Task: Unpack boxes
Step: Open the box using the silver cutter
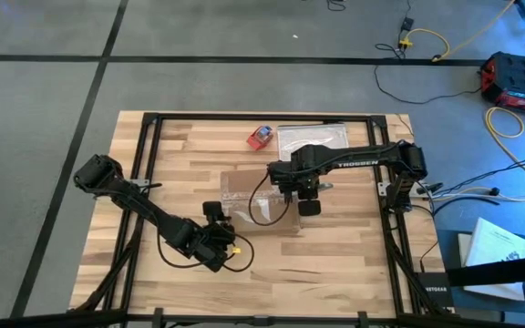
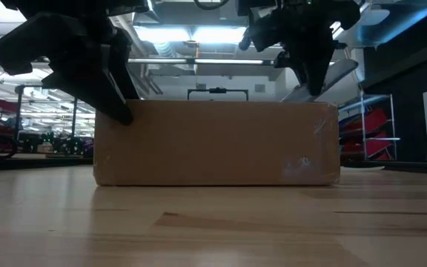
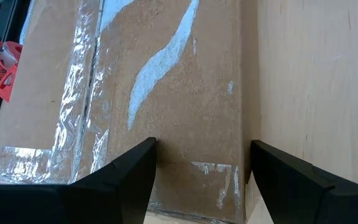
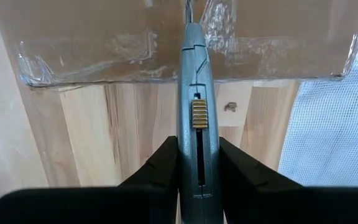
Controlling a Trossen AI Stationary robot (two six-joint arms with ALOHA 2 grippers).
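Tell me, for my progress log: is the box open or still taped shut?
Shut: the box flaps lie flat, tape along their seam.

White letters reading "TROSSEN" stood along the right arm's forearm (image 1: 352,163) in the high view, and "NETGEAR" on the dark device at the lower right. No other text, number or label could be read, neither on the box nor elsewhere.

light: bright ceiling strips, low view | arms backlit, dark | glare: tape (image 3: 79,93) | focus: sharp

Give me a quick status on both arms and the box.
Right pincer shut on utility knife, at taped box edge. Left pincer open, straddling box's near corner. Plastic bag lies beside box.
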